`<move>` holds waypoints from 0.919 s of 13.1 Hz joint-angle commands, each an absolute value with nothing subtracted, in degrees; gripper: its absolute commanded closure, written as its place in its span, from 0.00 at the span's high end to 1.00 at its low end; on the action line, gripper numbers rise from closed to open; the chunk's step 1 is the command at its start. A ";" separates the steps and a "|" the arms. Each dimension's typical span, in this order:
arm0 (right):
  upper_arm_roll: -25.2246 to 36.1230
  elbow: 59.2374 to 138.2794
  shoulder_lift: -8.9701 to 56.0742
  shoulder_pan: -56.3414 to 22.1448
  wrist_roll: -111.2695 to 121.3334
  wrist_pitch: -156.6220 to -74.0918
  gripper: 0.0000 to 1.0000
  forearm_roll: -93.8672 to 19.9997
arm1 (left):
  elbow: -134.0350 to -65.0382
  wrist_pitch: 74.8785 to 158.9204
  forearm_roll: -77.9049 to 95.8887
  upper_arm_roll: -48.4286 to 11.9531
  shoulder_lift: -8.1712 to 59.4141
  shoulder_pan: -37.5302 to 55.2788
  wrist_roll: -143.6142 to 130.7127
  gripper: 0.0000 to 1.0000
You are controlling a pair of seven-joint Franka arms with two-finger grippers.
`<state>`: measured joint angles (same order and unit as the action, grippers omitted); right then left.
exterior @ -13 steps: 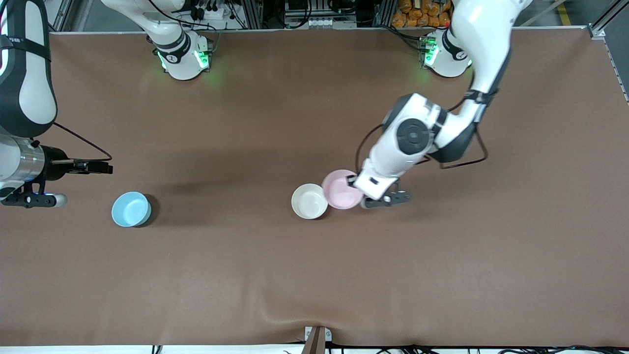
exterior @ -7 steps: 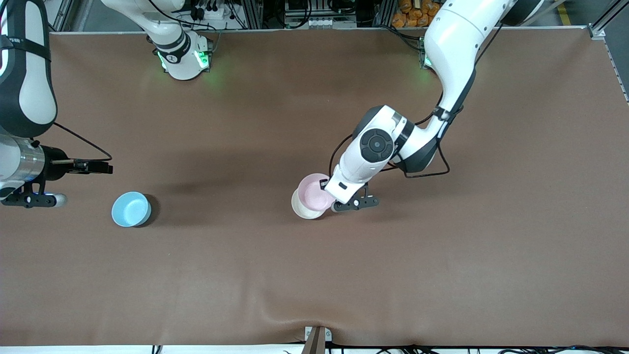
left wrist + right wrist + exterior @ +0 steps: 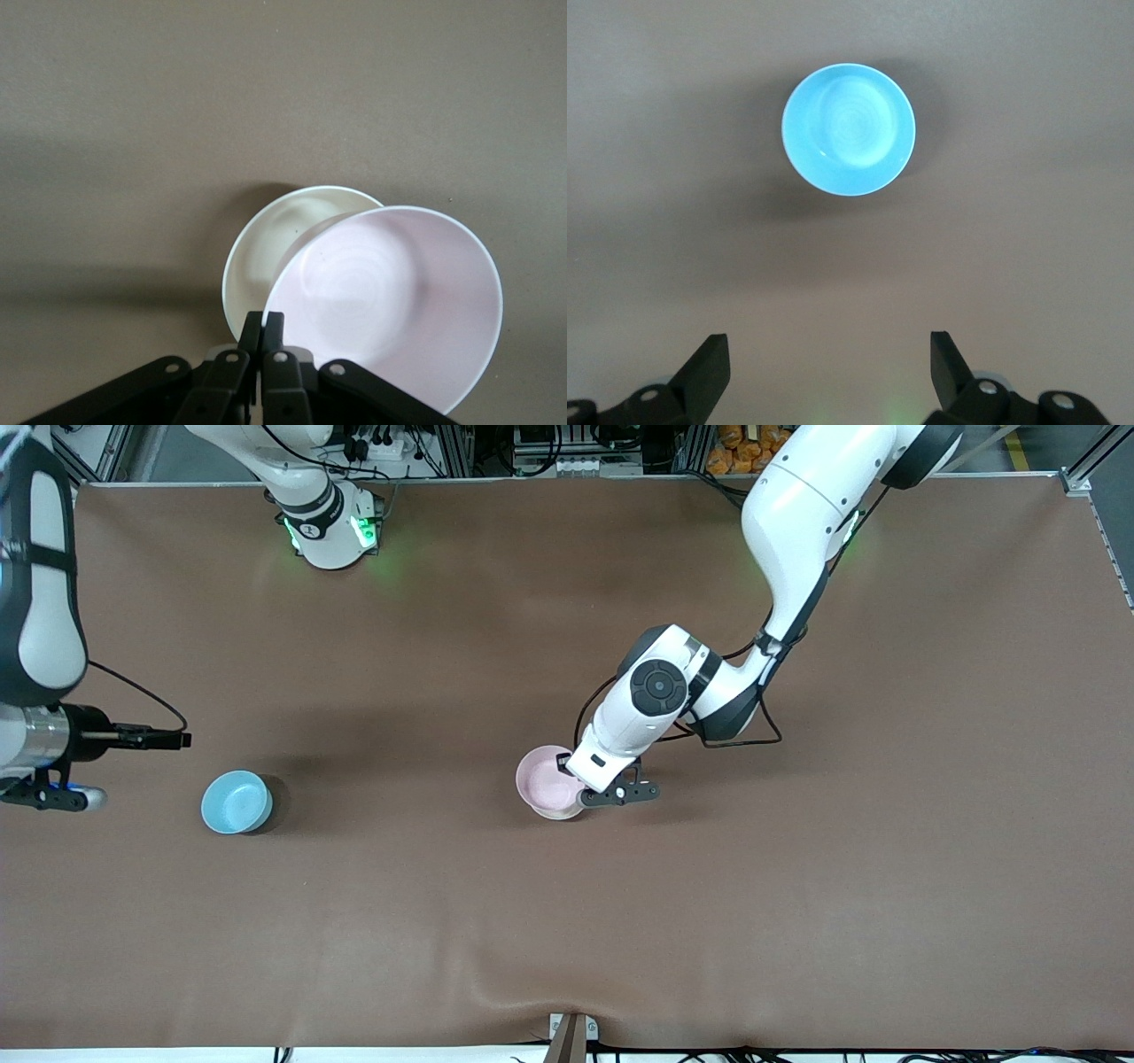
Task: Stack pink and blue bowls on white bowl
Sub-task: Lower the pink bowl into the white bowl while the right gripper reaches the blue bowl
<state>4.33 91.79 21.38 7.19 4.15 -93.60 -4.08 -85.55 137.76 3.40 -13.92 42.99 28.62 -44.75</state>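
- Left end effector (image 3: 580, 790) was clamped tight on the rim of the pink bowl (image 3: 547, 778), carrying it over the white bowl (image 3: 270, 257) at mid-counter.
- From the left wrist view I read the pink bowl (image 3: 394, 301) as tilted and offset: it overlapped most of the white one, but a crescent of white rim was showing. I couldn't tell whether the two were touching or the pink one was just above.
- In the front view the white bowl was almost fully hidden under the pink; only a sliver peeked out on the side nearer the camera.
- Right end effector (image 3: 828, 363) had its fingers spread wide and held nothing. It was moving at the right arm's end of the counter (image 3: 797, 886).
- Blue bowl (image 3: 236, 802) sat upright on the counter near that end effector, well apart from the other two; in the right wrist view the blue bowl (image 3: 849, 128) lay ahead of the open fingers.
- My progress call: first stack was roughly at placement, not released. Left to do: centre and lower the pink bowl, let go, then fetch the blue bowl and seat it on top. Call it under halfway.
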 commanded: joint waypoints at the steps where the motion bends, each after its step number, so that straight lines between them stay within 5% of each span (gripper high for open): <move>1: 3.87 90.26 23.99 8.17 4.66 -95.09 1.00 -3.96 | -84.55 137.55 3.52 -13.27 42.98 28.48 -44.39 0.00; 5: 3.87 92.62 25.75 8.00 4.66 -97.89 1.00 -3.96 | -84.47 137.20 3.69 -13.01 43.33 28.82 -43.59 0.00; 12: 3.87 104.93 25.84 8.26 4.83 -117.48 1.00 -3.87 | -85.52 137.11 3.43 -12.92 43.07 28.48 -43.68 0.00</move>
